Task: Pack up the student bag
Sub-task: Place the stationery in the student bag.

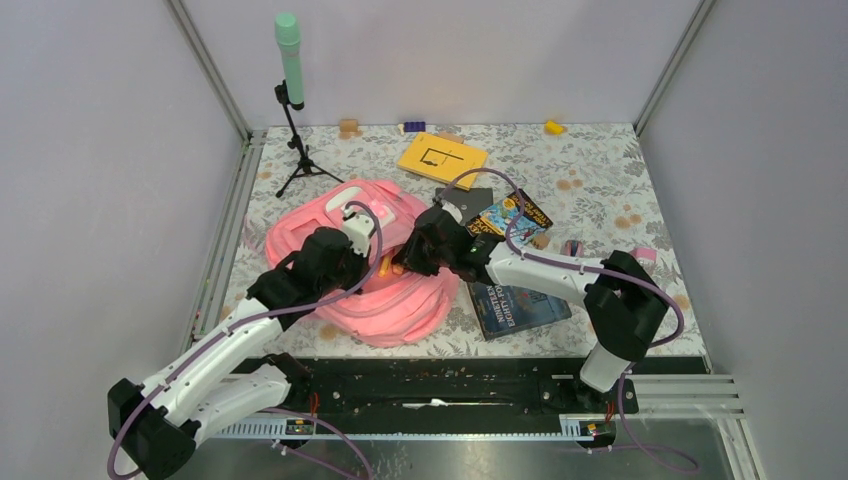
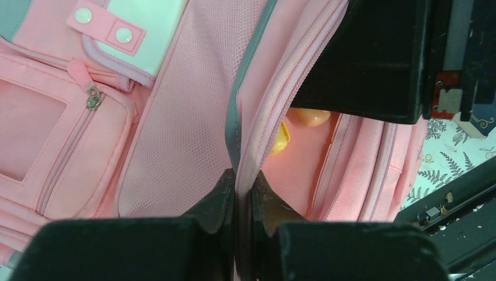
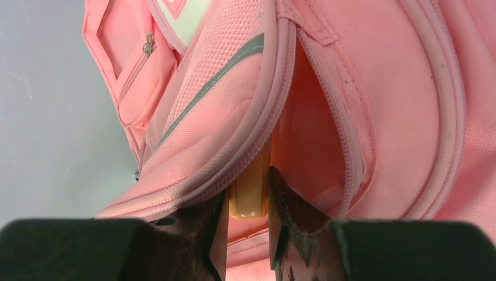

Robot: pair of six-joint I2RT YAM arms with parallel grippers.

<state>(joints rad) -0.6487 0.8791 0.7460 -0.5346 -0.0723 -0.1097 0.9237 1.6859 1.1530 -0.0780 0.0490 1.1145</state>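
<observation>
Pink fabric of the student bag (image 1: pixel 400 315) may slip from the clenched left gripper (image 2: pixel 243 186), shutting the opening on the cream item (image 3: pixel 251 184) the right gripper (image 3: pixel 248 205) grips.

Table (image 1: pixel 600 170) with a floral-print top. The student bag (image 1: pixel 400 310) lies flat on it, directly under the left gripper (image 2: pixel 243 181) and the right gripper (image 3: pixel 245 181). Beyond the right gripper: a yellow book (image 1: pixel 442 158), then nearer, a black notebook (image 1: pixel 478 198). Just to that gripper's right, a colourful book (image 1: pixel 510 218); nearer the arm bases than it, a dark blue book (image 1: pixel 530 310). Beyond the left gripper and off to its left — a tripod (image 1: pixel 300 165), standing upright. Along the far edge, well apart from both: wooden block (image 1: pixel 348 127), purple block (image 1: pixel 413 127), yellow block (image 1: pixel 553 127).
</observation>
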